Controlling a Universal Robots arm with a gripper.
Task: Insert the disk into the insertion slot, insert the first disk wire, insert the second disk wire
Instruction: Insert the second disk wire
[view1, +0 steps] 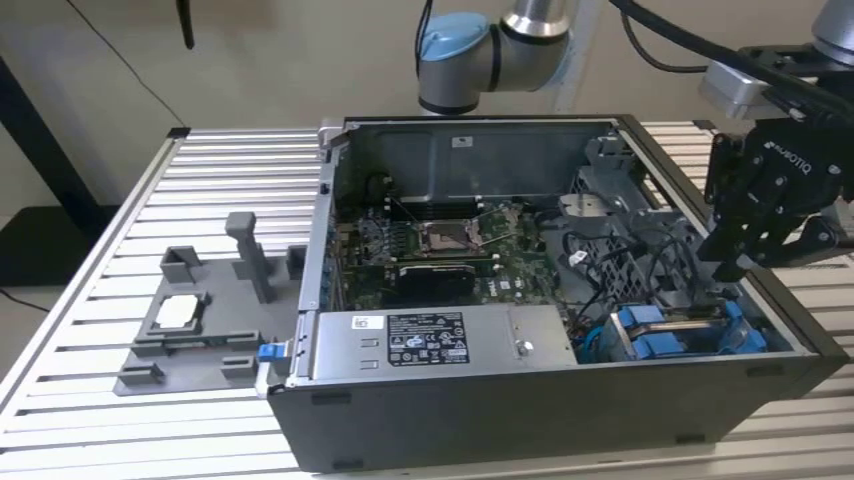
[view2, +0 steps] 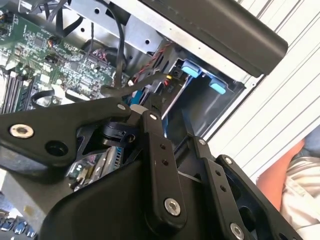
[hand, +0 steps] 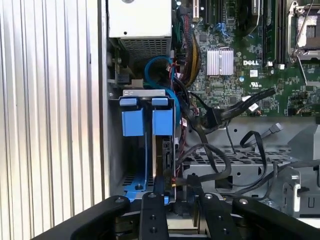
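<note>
A ribbed metal counter (view1: 120, 220) carries an open computer case (view1: 534, 410). In the exterior view the pincer (view1: 734, 268) hangs over the blue-trimmed slot (view1: 641, 335) at its near right corner. In the second wrist view it appears part open and empty. In the first wrist view the disk (hand: 164, 152) sits slotted, and the plug wants square, gentle seating.
</note>
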